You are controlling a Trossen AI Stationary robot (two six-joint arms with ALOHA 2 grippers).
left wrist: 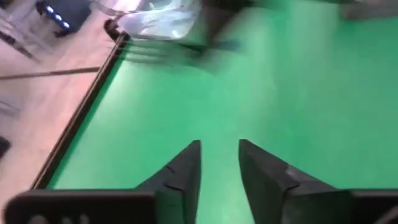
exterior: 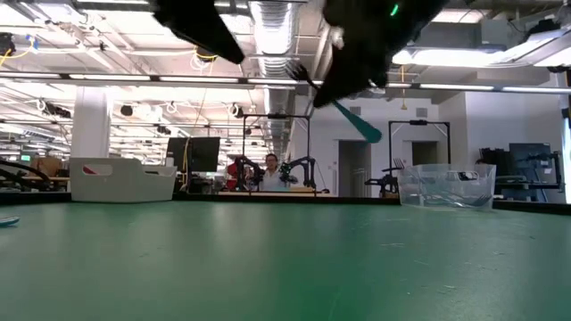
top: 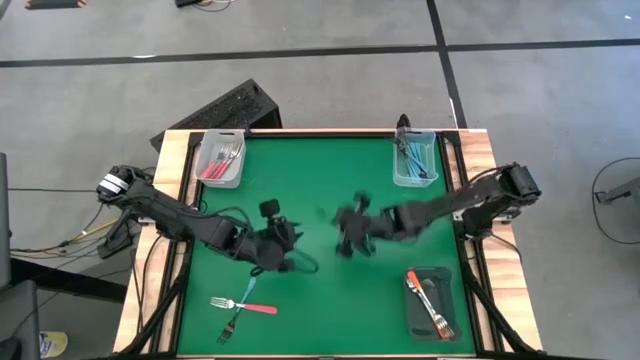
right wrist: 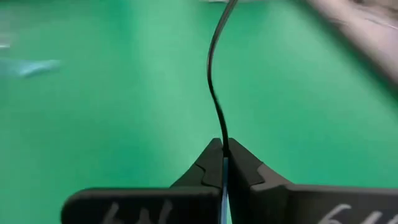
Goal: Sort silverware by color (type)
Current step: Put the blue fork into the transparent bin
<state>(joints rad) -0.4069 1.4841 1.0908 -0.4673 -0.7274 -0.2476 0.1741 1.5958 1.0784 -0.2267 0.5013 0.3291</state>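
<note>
Right gripper (top: 350, 236) at centre of the high view, clear of the mat: fingers clenched on a blue-handled fork (exterior: 357, 120), which hangs tilted in the low view, handle end lowest. In the right wrist view the fork's (right wrist: 214, 81) metal part rises from between the closed fingers.

Left gripper (top: 283, 250) just left of centre, released, fingers (left wrist: 183, 171) parted over bare green mat (top: 330, 310).

Pink-red fork (top: 246, 306) and a blue-handled fork (top: 230, 327) lie lower left, near the mat's bottom edge; the blue handle reaches up to the left gripper in the high view.

Bins at the mat's edges: upper left bin (top: 207, 172) with pink-red forks, upper right bin (top: 401, 176) with blue forks, dark bin (top: 447, 300) lower right with orange forks.

No readable writing.
</note>
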